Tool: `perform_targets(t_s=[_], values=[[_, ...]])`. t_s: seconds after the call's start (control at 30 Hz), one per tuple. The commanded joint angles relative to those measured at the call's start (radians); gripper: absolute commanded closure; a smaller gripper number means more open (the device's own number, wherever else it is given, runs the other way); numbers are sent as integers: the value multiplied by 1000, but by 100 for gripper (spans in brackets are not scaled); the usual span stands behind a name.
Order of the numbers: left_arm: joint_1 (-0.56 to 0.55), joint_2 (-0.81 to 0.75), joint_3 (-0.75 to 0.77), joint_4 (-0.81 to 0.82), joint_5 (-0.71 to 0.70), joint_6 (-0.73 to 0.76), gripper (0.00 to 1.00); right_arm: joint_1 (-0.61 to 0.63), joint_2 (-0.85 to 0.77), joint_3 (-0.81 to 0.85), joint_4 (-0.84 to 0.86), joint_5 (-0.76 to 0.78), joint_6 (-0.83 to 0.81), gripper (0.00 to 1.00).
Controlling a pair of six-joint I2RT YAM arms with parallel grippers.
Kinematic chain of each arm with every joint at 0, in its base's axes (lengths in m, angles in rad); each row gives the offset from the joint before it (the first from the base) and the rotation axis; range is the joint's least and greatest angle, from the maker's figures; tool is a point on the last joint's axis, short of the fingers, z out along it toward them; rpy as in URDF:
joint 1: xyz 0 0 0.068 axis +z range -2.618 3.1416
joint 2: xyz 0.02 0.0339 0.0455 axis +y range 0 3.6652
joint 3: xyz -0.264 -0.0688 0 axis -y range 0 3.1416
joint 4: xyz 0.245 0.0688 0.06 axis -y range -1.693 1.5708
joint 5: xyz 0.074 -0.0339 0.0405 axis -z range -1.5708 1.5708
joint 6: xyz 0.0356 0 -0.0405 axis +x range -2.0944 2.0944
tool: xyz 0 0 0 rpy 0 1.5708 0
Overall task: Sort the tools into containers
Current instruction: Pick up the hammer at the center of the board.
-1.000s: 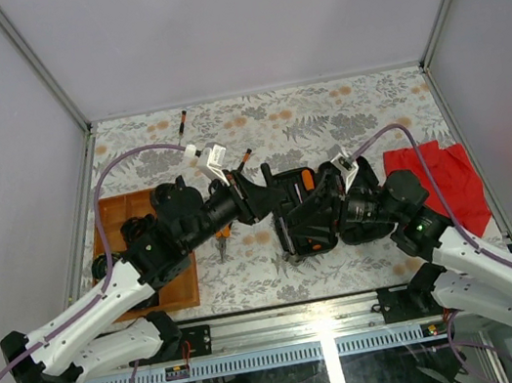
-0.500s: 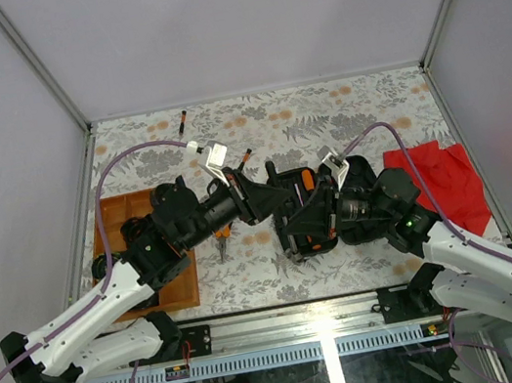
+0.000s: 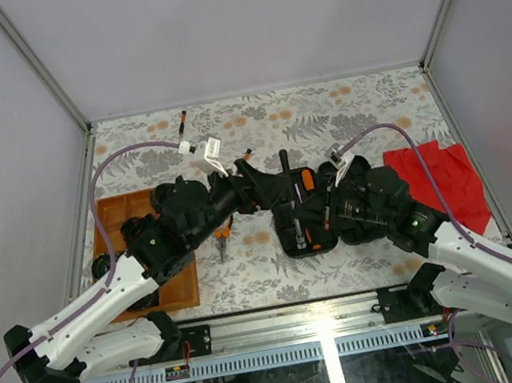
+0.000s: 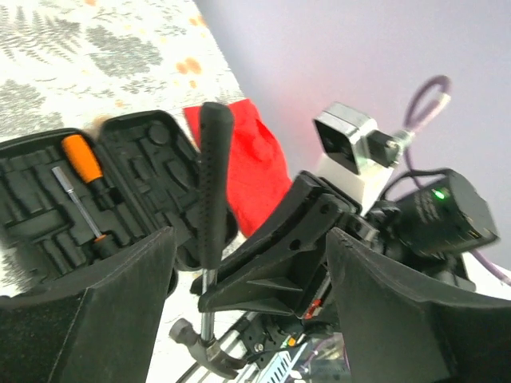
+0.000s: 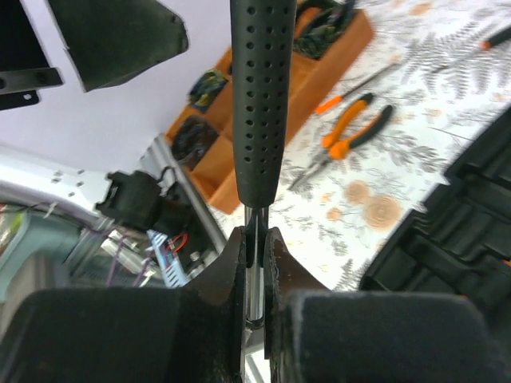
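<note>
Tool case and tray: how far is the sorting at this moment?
Done: one orange-handled screwdriver lies in the open tool case; the wooden tray holds dark items I cannot identify. In hand: the right pincer is shut on the hammer shank above the case; the left pincer is open and empty. Left: the pliers, a small driver near the far edge and another driver lie on the table.

Centre: blocked. L tool (image 4: 249, 239) & R tool (image 5: 253, 263) crowd over case (image 4: 144, 159), hammer (image 4: 214, 175) btw them. Far tabletop (image 3: 340, 102): free, bar one driver (image 3: 181, 120). Sides: tray (image 3: 112, 217) L, cloth (image 3: 441, 174) R.
</note>
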Motion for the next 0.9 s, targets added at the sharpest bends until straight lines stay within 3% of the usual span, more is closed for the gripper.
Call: perform_targets(t_s=[0.0,0.3,0.43,0.57,0.77,0.87], values=[[-3,57,61,-96,-133,-35,26,22,-29,83,-77,205,-60,100],[-2,185,97,-63,-130,-34,26,159,38,146,-153,390,-132,100],[-2,228,114,-67,-125,-26,33,201,47,147,-147,443,-139,100],[-3,220,89,-32,-101,-32,58,215,51,146,-156,469,-143,100],[-3,201,61,-29,-104,-35,86,217,32,128,-130,469,-139,100],[-3,194,60,-39,-106,-29,99,218,23,127,-118,430,-139,91]])
